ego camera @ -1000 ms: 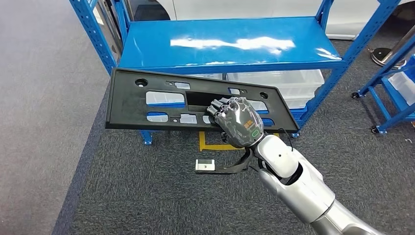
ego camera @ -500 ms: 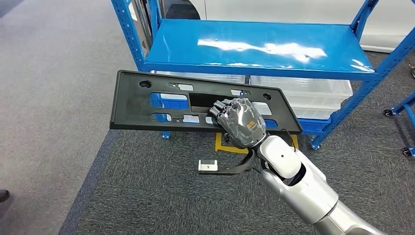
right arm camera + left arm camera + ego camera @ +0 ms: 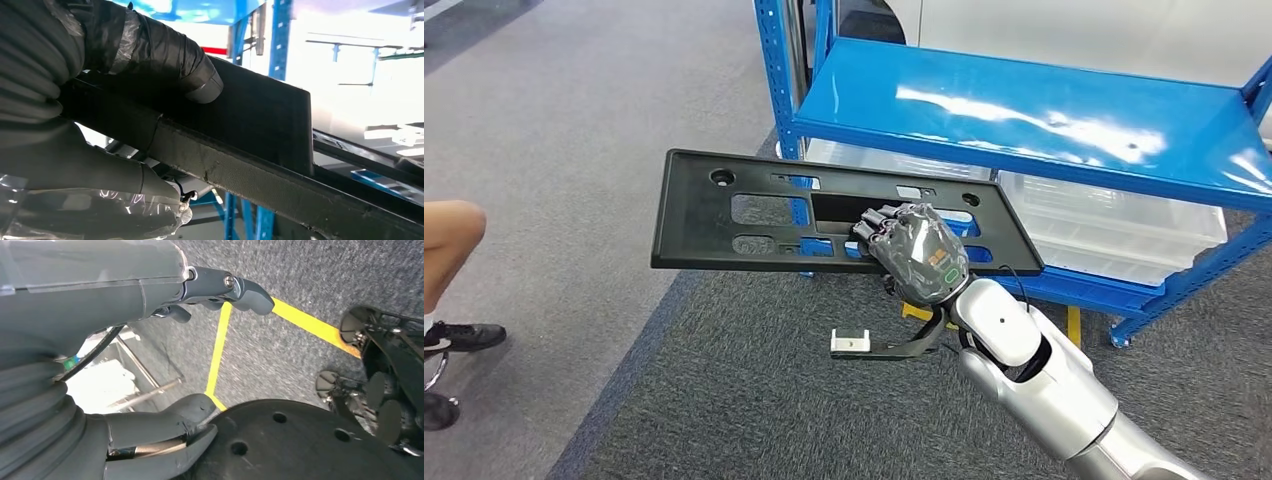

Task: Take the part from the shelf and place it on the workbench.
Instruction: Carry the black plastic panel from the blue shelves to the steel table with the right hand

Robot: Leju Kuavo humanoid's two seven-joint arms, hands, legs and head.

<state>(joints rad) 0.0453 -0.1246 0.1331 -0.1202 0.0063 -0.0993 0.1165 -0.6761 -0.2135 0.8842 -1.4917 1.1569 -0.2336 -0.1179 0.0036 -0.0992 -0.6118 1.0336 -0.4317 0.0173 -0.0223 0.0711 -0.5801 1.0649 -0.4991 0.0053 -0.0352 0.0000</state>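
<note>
The part is a long black plastic panel with several cut-outs, held roughly level in the air in front of the blue shelf. My right hand grips its near edge toward the right end, fingers over the top. In the right wrist view the thumb and fingers of my right hand clamp the panel's dark edge. My left hand hangs over the carpet with thumb and fingers apart and nothing between them.
Clear plastic bins sit under the shelf's blue top board. A person's bare leg and shoe are at the far left. Grey carpet with a yellow floor line lies below.
The whole picture has shifted: the shelf now lies further right and a person's leg has come into view at left, so the camera has turned left. The panel stays in my right hand.
</note>
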